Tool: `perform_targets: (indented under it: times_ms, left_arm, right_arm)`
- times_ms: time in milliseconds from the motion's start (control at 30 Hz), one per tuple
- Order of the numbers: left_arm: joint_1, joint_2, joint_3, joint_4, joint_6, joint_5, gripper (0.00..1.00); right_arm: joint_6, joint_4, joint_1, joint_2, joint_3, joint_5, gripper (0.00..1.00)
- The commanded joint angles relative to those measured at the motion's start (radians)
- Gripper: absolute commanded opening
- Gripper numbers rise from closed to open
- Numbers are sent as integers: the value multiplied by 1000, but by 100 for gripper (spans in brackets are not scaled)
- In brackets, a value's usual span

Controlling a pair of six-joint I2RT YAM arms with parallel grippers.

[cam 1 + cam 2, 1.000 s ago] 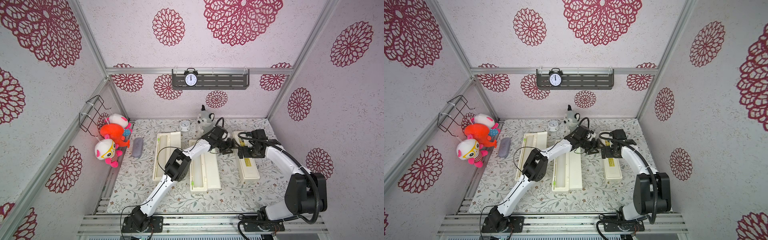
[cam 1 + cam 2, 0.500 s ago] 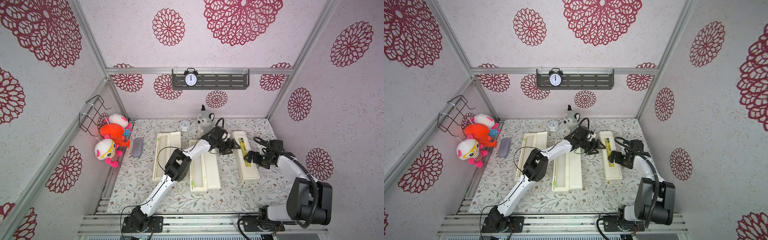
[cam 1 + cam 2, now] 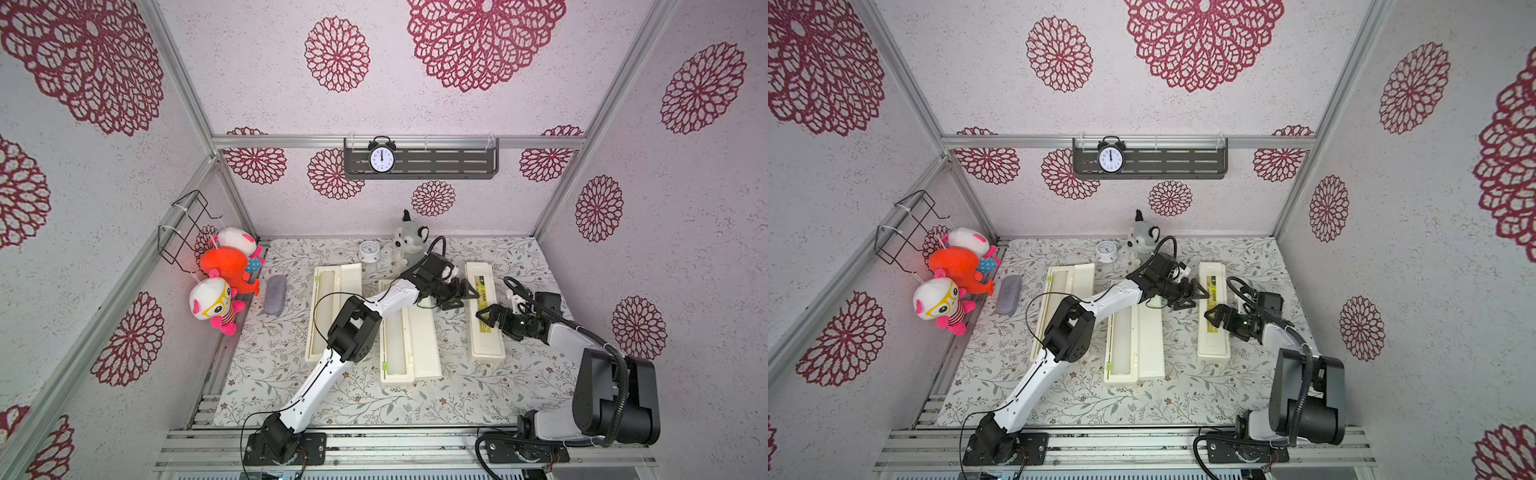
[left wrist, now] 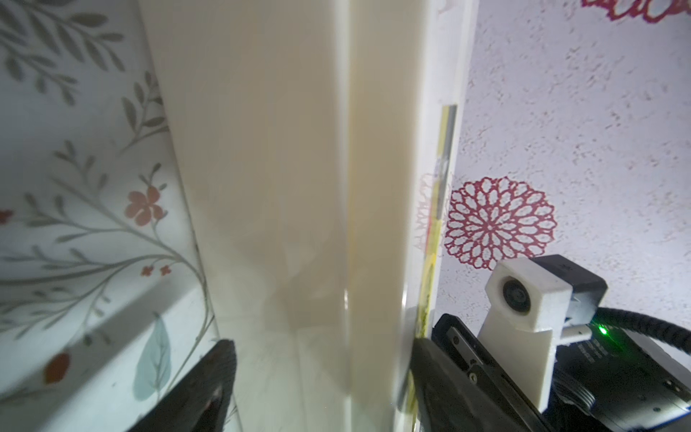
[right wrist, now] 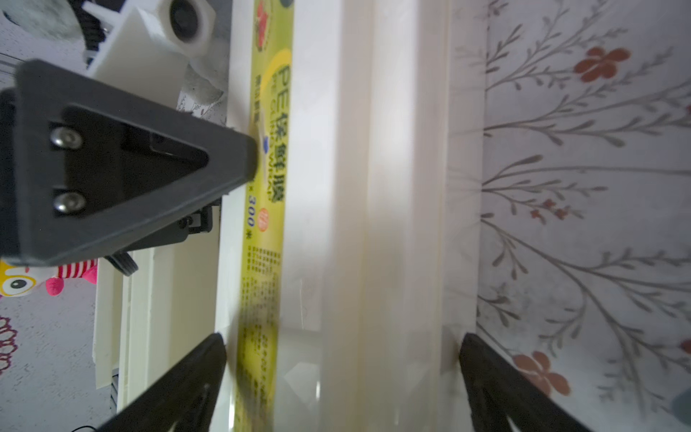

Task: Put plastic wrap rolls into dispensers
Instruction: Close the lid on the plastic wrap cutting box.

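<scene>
At right wrist only, legible label (image 5: 267,179)

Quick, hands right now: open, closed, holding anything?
Left hand: open, holding nothing, one fingertip at the closed dispenser.
Right hand: open, empty, straddling the same dispenser.

Both top views: from high up at the front, side by side, looking down and in at the whole flat table with the leaf-and-flower cloth (image 3: 478,395). Far off. Almost everything shared.

Left wrist view: down low, very near the side of the long cream-white plastic box with the yellow-green label (image 4: 280,187), facing across to the pale wall with dark red flower shapes (image 4: 598,93).

Right wrist view: just above that same box, looking down on its lid.

Shared by both wrist views: that box. Also seen there: the white block camera on the right arm (image 4: 518,295) and the white block camera on the left arm (image 5: 179,18).
</scene>
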Motion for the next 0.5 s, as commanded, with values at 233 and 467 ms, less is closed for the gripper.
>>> perform_targets:
  times_ms: [233,467]
  left_arm:
    - [-6,-33,-105,-49,17,-15,77]
    - [-18,-87,-197,-18,17,-25,77]
  right_arm:
    - [214,97,114,-130,-133,-126,86]
    - [379,206,147,-224,-237,-94,83]
